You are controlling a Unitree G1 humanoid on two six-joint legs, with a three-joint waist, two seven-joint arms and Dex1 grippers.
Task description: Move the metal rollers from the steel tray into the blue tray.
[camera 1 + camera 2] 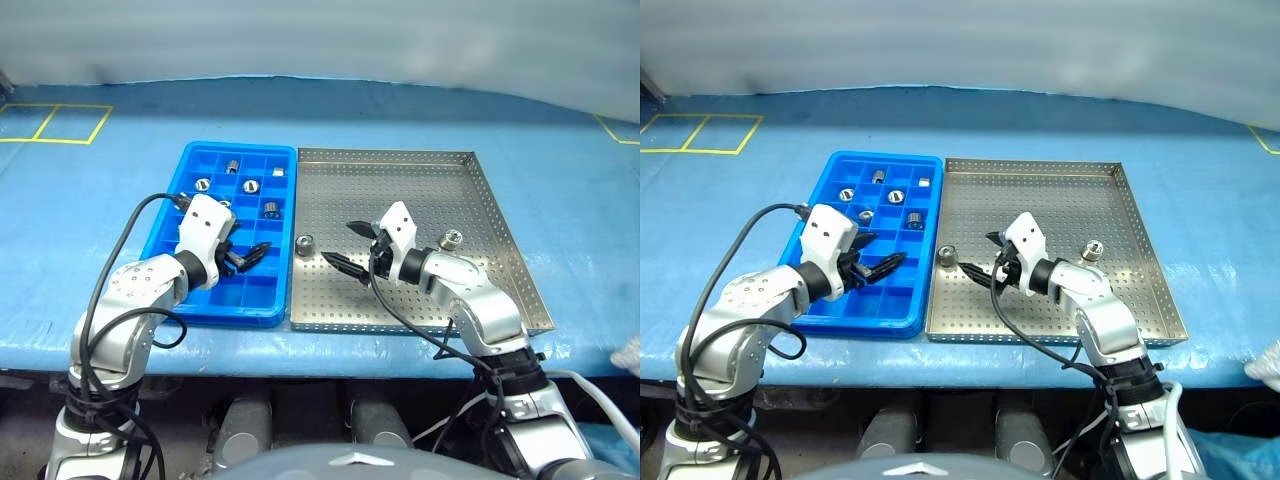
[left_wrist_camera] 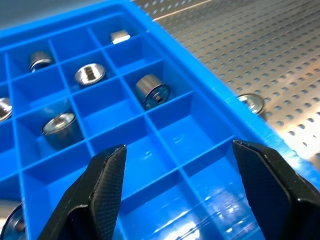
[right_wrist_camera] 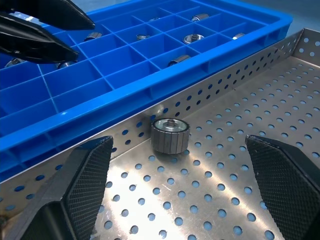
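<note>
Roller (image 3: 170, 135) against steel tray (image 3: 280, 115) wall

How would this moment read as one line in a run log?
left gripper: open over blue tray | right gripper: open, facing roller | steel tray: two rollers left

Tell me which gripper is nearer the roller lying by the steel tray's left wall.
Right. The right gripper hangs open just beside the roller, facing it. The left gripper is over the blue tray, across the wall.
</note>
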